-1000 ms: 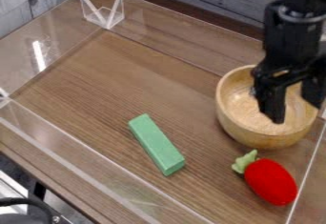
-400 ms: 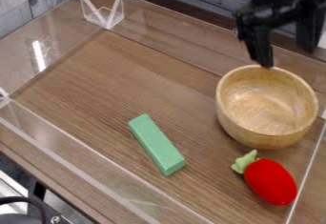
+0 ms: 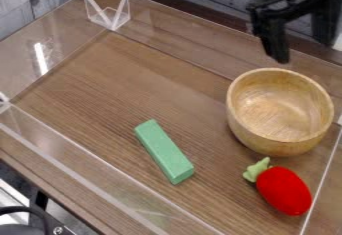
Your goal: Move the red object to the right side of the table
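One red strawberry [image 3: 283, 190]: lying in the lower right of the frame, just below the bowl, its rounded body pointing toward the lower right corner.
Leafy green top [image 3: 259, 168]: sitting at the upper left end of the strawberry, facing the bowl.
Wooden bowl [image 3: 278, 118]: resting right of centre, opening upward, showing its pale, smooth inside.
Green block [image 3: 164, 153]: lying flat in the lower middle, slanting from upper left down to lower right, well apart from the strawberry.
Claw [image 3: 291, 47]: hanging in the upper right, above the bowl in the frame, its dark fingers standing spread and pinching nothing.
Desk [image 3: 100, 89]: spreading brown wood grain across most of the frame and carrying the strawberry, bowl and block.
Clear piece [image 3: 107, 13]: standing near the far edge at upper left, catching light along its pale edges.
Clear wall [image 3: 36, 76]: running along the left side of the desk.
Black round part [image 3: 23, 220]: showing in the lower left corner, being partly cut off by the frame.
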Tool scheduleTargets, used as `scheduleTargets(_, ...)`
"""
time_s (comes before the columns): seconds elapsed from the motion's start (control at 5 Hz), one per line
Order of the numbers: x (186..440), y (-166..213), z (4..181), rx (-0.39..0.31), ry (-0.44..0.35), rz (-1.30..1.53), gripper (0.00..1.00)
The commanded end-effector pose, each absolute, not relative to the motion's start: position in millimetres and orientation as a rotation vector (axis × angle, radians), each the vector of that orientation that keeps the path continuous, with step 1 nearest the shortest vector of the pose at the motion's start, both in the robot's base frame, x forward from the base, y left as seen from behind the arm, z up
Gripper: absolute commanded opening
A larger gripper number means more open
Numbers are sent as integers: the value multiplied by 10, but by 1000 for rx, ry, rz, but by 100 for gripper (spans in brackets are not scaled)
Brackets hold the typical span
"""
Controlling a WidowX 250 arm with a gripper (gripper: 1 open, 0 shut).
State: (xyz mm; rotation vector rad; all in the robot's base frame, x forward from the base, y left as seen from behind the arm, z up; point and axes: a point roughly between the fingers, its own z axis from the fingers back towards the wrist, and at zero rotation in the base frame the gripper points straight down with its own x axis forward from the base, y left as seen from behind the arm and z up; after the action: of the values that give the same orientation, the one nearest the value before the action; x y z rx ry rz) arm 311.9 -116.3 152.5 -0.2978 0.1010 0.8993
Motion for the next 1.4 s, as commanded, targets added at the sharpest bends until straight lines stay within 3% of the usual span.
scheduleTargets(0.0, 3144, -1246, 1666, -327, 38, 868, 0)
scheduleTargets(0.6, 3058, -1153, 1585, -296, 47, 856, 0)
scheduleTargets(0.8, 3037, -1105, 1565, -286, 49, 864, 100)
scheduleTargets(1.2, 2959, -1249, 1753, -272, 37, 919, 100)
